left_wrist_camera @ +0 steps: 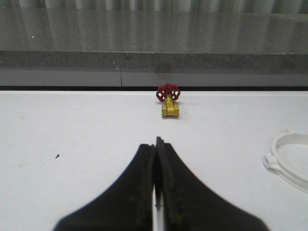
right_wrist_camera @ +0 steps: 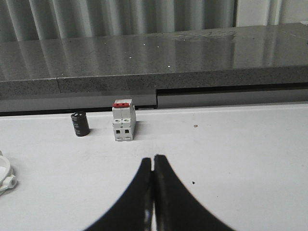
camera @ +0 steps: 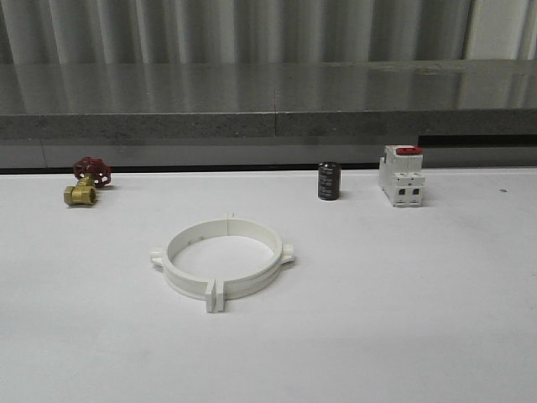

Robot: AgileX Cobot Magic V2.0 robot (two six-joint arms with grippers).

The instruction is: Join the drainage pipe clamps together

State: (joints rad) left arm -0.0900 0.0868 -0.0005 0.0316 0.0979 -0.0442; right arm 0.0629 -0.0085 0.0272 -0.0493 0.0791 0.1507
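Two white drainage pipe clamps lie on the white table as one closed ring, end tabs meeting at front and back, small lugs sticking out at both sides. Part of the ring appears at the edge of the left wrist view, and a sliver of the ring at the edge of the right wrist view. My left gripper is shut with nothing in it, over bare table to the ring's left. My right gripper is shut and empty too, over bare table to the ring's right.
At the back left sits a brass valve with a red handwheel. A black cylinder and a white boxy switch with a red top stand at the back right. A grey ledge runs behind the table.
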